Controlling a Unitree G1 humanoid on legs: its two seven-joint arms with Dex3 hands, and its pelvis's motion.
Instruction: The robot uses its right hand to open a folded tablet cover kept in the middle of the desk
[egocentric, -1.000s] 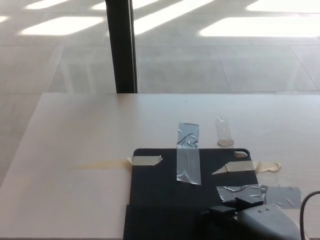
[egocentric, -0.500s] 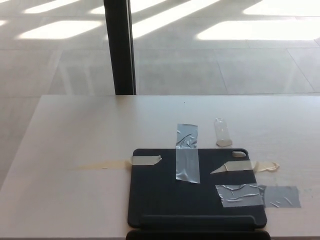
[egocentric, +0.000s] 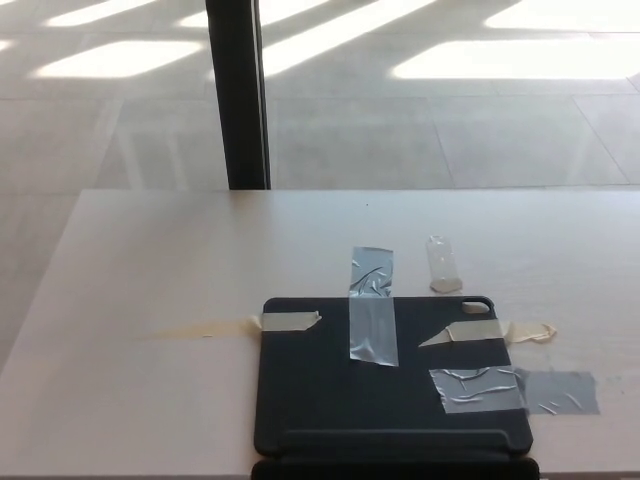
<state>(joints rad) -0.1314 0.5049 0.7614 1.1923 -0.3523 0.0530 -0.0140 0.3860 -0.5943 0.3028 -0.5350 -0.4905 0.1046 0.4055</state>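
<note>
Right hand: out of frame, as is the left; finger state cannot be told. Tablet cover (egocentric: 390, 390): dark, flat on the counter (egocentric: 160, 270), centre-near, long axis left to right, taped down with grey tape (egocentric: 372, 305). Its near edge possibly carries the fold, nearest the robot.

**Matt cover, shiny tape, pale wood-look desk**

The tablet cover (egocentric: 330, 400) is dark and matt, like smooth synthetic leather or plastic. The grey tape strips (egocentric: 373, 305) on it are glossy and wrinkled, catching the light; the beige tape pieces (egocentric: 286, 321) look papery and dull. The desk (egocentric: 180, 260) has a pale, smooth, wood-look finish with a faint sheen. The floor (egocentric: 400, 120) is polished tile, reflective.
</note>
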